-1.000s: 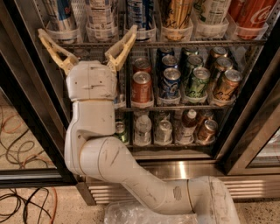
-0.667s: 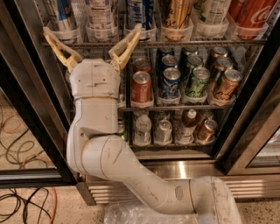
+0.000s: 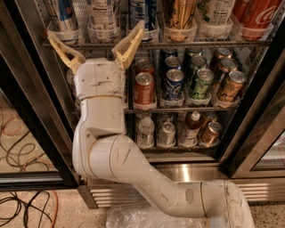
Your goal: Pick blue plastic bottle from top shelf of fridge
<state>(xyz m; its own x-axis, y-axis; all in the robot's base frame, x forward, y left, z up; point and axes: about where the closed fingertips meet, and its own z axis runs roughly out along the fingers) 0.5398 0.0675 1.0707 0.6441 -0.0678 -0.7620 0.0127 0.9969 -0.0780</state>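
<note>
At the top shelf's (image 3: 200, 44) front edge: I had the gripper (image 3: 94, 32) wide open, holding nothing.
Why: its fingers stood either side of the blue plastic bottle (image 3: 103, 15), placed, I judged, to close around it.
Bottle: upright in its cup holder (image 3: 103, 35), ungrasped.
Hidden: bottle cap cut off above; fridge's (image 3: 187, 171) left cans behind my arm (image 3: 111, 151).

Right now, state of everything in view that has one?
gripper: jaws open wide, up at the top shelf, holding nothing
blue plastic bottle: upright in its cup holder, framed by the jaws, not gripped
top shelf: every visible holder filled
fridge: open, arm reaching in
cans: standing in rows on the lower racks
</note>
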